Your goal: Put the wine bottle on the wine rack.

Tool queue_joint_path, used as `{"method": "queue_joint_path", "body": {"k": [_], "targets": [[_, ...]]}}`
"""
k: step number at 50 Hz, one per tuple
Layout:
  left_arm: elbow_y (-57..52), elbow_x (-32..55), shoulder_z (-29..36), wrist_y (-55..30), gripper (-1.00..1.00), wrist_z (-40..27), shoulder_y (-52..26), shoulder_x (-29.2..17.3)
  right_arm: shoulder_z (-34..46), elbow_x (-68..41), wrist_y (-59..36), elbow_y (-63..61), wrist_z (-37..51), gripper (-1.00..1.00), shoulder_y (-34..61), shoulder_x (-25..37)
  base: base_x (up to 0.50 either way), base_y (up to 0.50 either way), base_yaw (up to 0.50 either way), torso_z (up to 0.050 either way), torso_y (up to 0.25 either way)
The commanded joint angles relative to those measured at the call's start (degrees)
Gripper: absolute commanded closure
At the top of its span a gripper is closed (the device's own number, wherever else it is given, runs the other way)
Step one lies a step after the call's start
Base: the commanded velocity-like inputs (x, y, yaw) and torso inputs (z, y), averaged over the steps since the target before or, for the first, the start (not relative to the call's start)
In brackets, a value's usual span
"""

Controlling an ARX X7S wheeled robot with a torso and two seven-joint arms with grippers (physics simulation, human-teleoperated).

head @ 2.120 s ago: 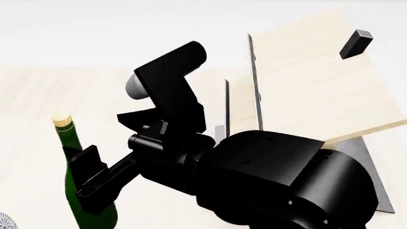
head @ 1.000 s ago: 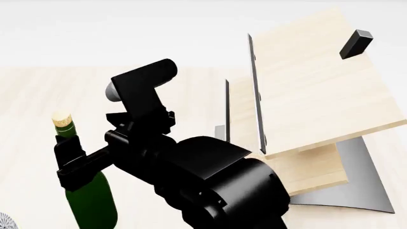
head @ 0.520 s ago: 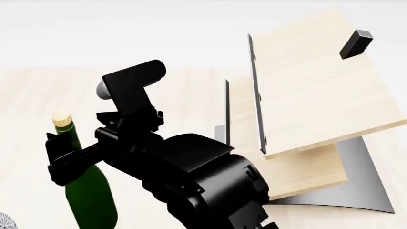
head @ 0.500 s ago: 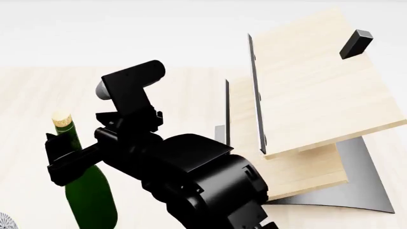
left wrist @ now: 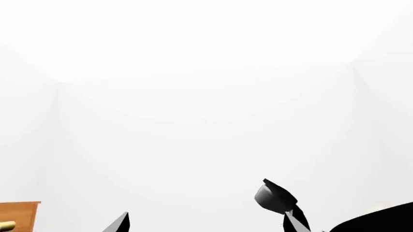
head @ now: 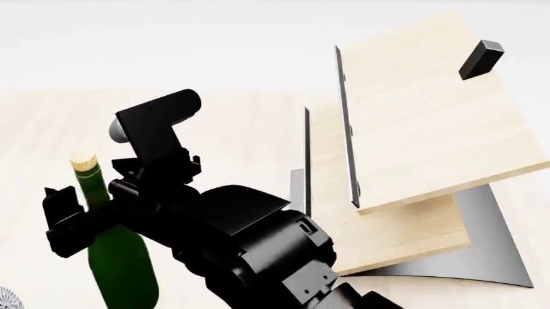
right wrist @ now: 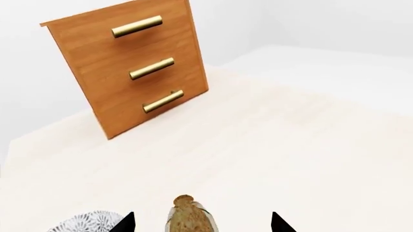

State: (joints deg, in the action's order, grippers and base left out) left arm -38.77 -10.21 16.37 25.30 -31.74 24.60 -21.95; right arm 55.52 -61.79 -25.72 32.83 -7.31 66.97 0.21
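Observation:
The wine bottle point(head: 116, 261) stands upright at the left of the head view, dark green with a tan cork point(head: 84, 160). My right arm reaches across to it. My right gripper point(head: 86, 212) is open at the bottle's neck, with one finger point(head: 62, 215) left of the glass. In the right wrist view the cork point(right wrist: 190, 217) sits between the spread fingertips of the right gripper point(right wrist: 201, 223), touching neither. The wine rack point(head: 429, 122) stands to the right, with a black peg point(head: 480, 58) and a grey base point(head: 485, 257). My left gripper point(left wrist: 210, 224) is open and empty, facing white space.
A brown wooden cabinet point(right wrist: 132, 67) with brass handles stands on the pale wood surface beyond the bottle; its corner shows in the left wrist view point(left wrist: 19, 215). A grey patterned object point(right wrist: 87, 224) lies beside the bottle, at the head view's bottom left point(head: 7, 299).
My right arm has swung left across the head view toward the bottle. Its gripper finger has moved from in front of the bottle to the left of the neck.

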Motion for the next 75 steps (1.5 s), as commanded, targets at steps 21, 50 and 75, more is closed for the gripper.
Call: {"method": "queue_joint_path", "body": {"k": [21,50,75], "targets": [[0.2,-0.1,0.5,0.0,-1.00,-0.6,-0.2,-0.4,8.9,-8.3,6.3,-2.3,4.0,1.00,2.9,2.7,0.00,0.00,0.00,0.000,0.000],[-0.3,-0.4,0.9,-0.6,-1.00,-1.0,-0.3,-0.8,2.2,-15.1,1.6,-24.1,15.4,1.00,10.6,14.6,0.00,0.00,0.00,0.000,0.000],[0.1,-0.4,1.3,-0.6,-1.00,-1.4,-0.7,-1.1,-7.3,-27.6,-0.9,-11.8,20.0,1.00,15.8,16.8,0.00,0.00,0.00,0.000,0.000]]}}
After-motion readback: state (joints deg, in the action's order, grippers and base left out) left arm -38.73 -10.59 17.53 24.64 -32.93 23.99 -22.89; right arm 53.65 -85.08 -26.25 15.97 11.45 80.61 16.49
